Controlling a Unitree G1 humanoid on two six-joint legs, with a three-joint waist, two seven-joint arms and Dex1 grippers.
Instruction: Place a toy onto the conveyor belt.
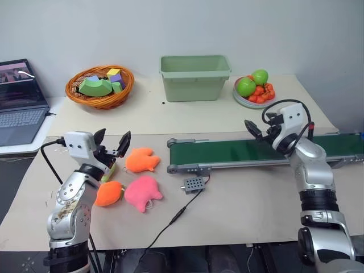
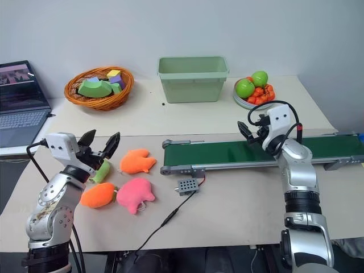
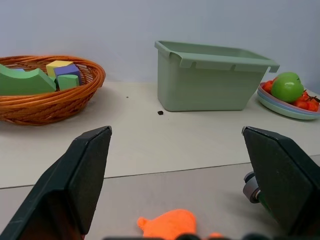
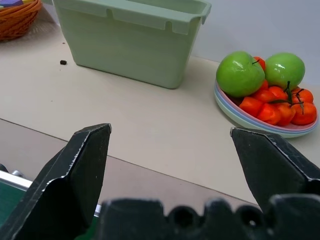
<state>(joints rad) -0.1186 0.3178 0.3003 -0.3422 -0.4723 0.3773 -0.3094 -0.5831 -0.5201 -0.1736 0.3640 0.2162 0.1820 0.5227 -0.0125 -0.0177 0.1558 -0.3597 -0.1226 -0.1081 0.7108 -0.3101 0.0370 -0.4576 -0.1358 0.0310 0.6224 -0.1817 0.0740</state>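
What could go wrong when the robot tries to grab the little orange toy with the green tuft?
The toy lies touching the pink plush and close to the finned orange plush, so the open left gripper might pinch the wrong one. The toy also sits tucked under that arm, an awkward reach. The black cable nearby could snag on the way to the conveyor belt.

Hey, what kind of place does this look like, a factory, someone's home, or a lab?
Probably a robotics lab or test bench: a small conveyor belt on a plain table, an open laptop, and plush toys laid out as props.
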